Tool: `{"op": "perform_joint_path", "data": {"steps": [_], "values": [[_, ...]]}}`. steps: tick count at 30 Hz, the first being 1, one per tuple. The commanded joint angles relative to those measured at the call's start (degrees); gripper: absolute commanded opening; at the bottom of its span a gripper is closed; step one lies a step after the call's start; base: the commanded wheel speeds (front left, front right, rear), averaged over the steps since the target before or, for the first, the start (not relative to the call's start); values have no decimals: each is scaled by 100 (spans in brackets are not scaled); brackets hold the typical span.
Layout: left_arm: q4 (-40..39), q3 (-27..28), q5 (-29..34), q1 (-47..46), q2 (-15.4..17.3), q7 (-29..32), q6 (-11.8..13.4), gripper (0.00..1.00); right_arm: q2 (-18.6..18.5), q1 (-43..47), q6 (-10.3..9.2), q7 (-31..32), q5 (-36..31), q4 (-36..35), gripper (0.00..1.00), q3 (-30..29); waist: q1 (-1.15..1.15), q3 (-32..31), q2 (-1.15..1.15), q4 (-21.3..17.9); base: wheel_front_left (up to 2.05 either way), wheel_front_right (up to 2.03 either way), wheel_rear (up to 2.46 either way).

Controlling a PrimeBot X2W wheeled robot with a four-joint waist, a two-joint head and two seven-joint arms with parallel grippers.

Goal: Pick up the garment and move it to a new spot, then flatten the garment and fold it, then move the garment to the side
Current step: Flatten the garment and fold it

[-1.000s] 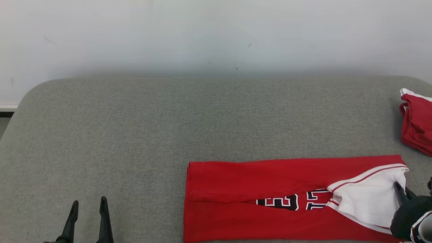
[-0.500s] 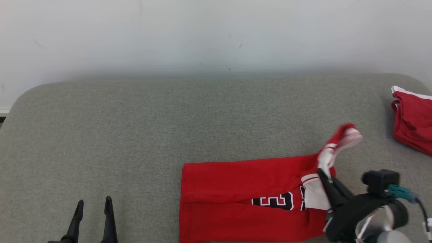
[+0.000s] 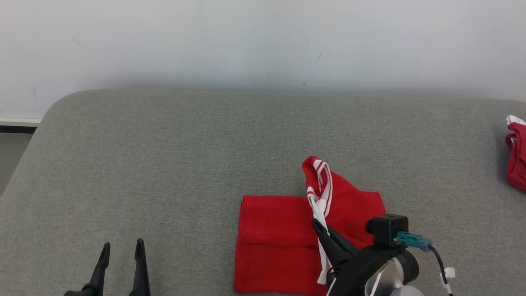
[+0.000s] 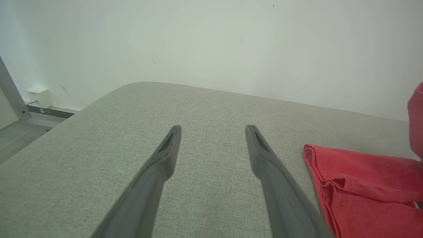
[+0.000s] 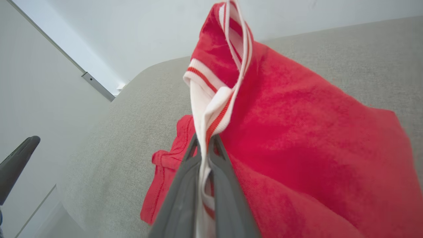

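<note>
Garment (image 3: pixel 275 242) lies on padded top (image 3: pixel 164 164), near its front edge, right of ctr. Garment's left part is flat on the top; its right part is raised & draped over the flat part, w/ the trim edge pinched btw the fingers of R gripper (image 3: pixel 317 224), which reaches in from front right, above the cloth. L gripper (image 3: pixel 123 243) at front left over bare top, well apart from garment. 2nd cloth heap (image 3: pixel 517 156) at top's far right edge, well apart. Wall (image 3: pixel 246 41) behind top.

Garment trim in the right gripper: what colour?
The trim is white with red stripes, on a red garment; best in the right wrist view.
</note>
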Motion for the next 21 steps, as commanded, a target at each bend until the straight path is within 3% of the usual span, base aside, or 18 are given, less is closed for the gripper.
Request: {"op": "perform_joint_path", "data": {"steps": [1, 11, 17, 18, 21], "values": [[10, -23, -84, -95, 0, -17, -8, 100, 40, -81, -13, -76, 62, 96, 0, 77, 0, 28, 0, 102, 0, 0, 0], [70, -161, -140, -194, -1, -16, -2, 100, 54, -616, -13, -649, 864, 941, 0, 1047, 0, 171, 0, 325, 0, 0, 0], [137, -177, -158, -226, -2, -16, -2, 100, 54, -970, -13, -1057, 1051, 1539, 0, 1282, 0, 217, 0, 314, 0, 0, 0], [165, -187, -155, -269, -2, -16, -2, 100, 57, -1104, -13, -1211, 1105, 1750, 100, 1401, 0, 207, 0, 300, 0, 0, 0], [187, -176, -150, -291, -1, -16, -2, 100, 52, -1240, -13, -1413, 1166, 1881, 100, 1448, 0, 188, 0, 267, 0, 0, 0]]}}
